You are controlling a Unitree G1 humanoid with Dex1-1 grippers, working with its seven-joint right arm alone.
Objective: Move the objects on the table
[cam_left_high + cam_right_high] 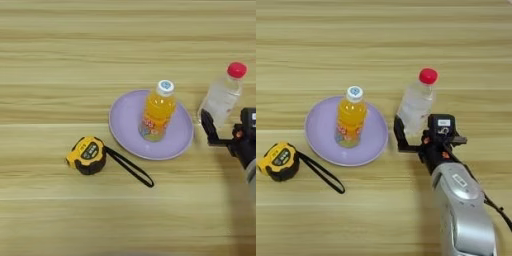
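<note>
A clear bottle with a red cap (417, 102) stands upright on the wooden table (381, 45), right of a lilac plate (321, 145). My right gripper (417, 131) is open at the bottle's lower part. One black finger (399, 134) is on the bottle's left and the other side of the gripper is on its right. The small orange-juice bottle with a white cap (350, 120) stands upright on the plate. A yellow-black tape measure (87, 155) lies left of the plate, its black strap (131, 169) trailing to the right.
The silver forearm (463, 210) comes in from the bottom right and covers that corner of the table. The plate's right rim is close to the gripper's left finger.
</note>
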